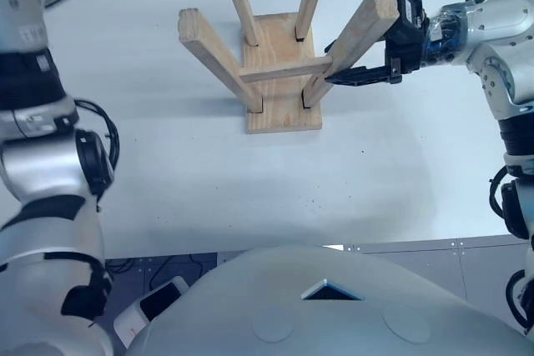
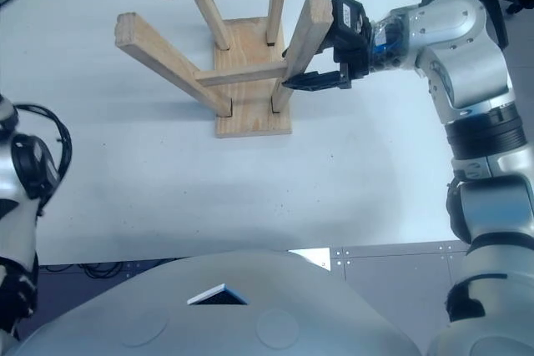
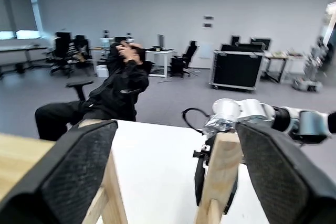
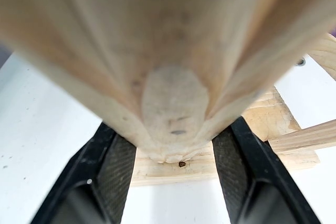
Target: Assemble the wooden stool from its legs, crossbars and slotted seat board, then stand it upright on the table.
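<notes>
While stool (image 1: 275,64) rests inverted on table (image 1: 167,172), seat board (image 1: 284,118) lies flat, legs pointing up. Right gripper (image 1: 344,62), at right of seat board, clamps near-right leg (image 1: 371,22); fingers (image 4: 118,169) pressed against opposite faces. Left gripper (image 3: 173,179), left of seat board: fingers (image 3: 79,171) spread wide, nothing gripped.

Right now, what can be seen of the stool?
The stool is pale bare wood, assembled and upside down: its seat board lies flat on the white table, four splayed legs rise from slots, and crossbars join them in pairs. The right gripper's fingers clasp the near right leg partway up.
</notes>
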Tool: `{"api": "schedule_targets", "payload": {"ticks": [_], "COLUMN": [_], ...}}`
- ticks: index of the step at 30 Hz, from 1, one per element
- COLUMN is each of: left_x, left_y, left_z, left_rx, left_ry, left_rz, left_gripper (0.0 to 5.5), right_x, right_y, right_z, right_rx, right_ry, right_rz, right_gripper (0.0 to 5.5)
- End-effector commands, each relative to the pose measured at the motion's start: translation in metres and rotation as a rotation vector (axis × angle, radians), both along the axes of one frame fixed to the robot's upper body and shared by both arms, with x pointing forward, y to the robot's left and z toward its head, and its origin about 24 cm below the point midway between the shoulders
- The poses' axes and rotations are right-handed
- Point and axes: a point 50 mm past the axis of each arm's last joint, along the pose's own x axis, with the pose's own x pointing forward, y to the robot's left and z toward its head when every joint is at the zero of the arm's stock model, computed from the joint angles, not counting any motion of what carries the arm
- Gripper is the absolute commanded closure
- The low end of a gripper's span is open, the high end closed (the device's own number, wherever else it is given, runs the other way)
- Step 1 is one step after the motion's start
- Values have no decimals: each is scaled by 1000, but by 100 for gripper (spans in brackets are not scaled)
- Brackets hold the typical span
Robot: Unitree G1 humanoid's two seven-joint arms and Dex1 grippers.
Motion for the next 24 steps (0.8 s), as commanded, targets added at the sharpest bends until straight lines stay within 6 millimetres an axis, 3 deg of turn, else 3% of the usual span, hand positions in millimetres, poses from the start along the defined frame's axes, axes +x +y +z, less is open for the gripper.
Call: {"api": "schedule_targets", "payload": {"ticks": [1,4,8,16,24], "left_x": [-11,-20,-6,9,9], "left_y": [-51,-68,-81,-88,-95], "left_z": [18,-16,-50,-95,-104], "left_rx": [460,755,989,1157,1159], "left_ry": [-134,-157,-262,-274,-300], "left_rz": [-218,-313,-294,-307,-312], "left_gripper": [138,138,203,348,447], "right_x": [-19,-22,-26,-28,-28], "right_y": [-41,-39,-37,-34,-30], "right_z": [-75,-78,-80,-77,-77], "right_rx": [-340,-322,-310,-299,-296], "right_ry": [215,219,222,213,220], "right_rz": [-272,-292,-307,-307,-300], "right_gripper": [347,347,347,347,347]}}
